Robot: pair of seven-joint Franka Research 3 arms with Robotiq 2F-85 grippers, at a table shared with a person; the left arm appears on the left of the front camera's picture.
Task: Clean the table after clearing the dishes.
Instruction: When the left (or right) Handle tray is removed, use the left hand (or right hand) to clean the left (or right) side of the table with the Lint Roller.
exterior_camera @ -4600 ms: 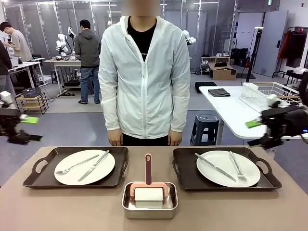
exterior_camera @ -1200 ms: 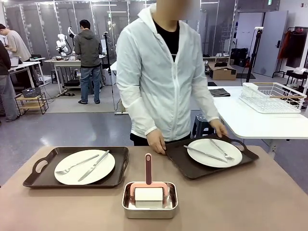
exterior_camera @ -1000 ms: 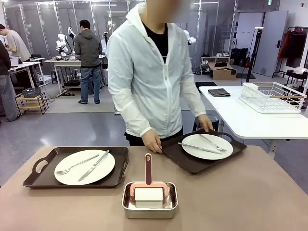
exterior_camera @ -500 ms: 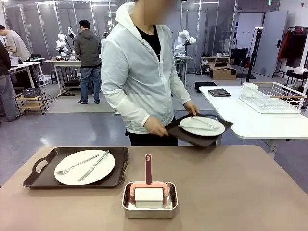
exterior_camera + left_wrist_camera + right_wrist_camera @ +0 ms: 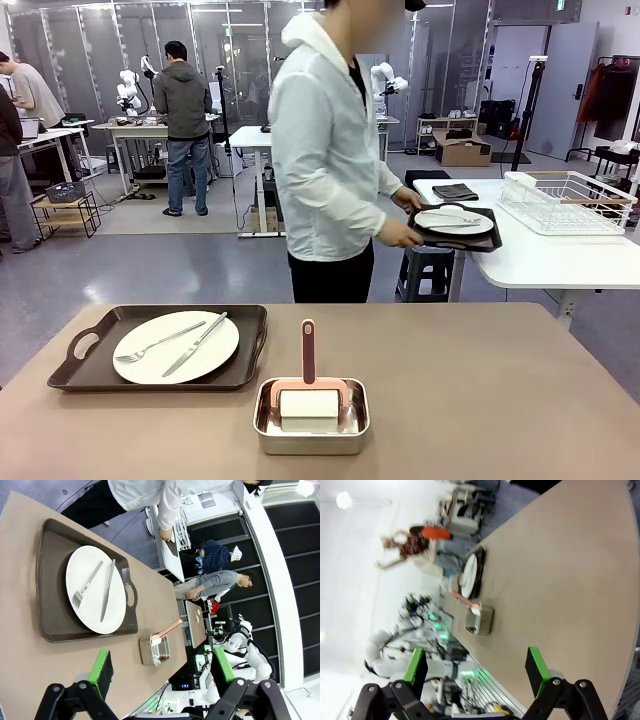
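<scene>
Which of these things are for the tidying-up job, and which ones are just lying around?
For the job: the brown table, the tray with plate, fork and knife on it, the second tray the person holds, the pink-handled roller in its steel pan.
Just lying about: the wire rack, the dark folded cloth, the cardboard box, the stool.

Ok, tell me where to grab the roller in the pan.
Probably by its pink handle. It sticks up out of the pan, clear of the rim, while the white roll sits low between the walls. Come from above, closing across the handle's narrow sides.
</scene>
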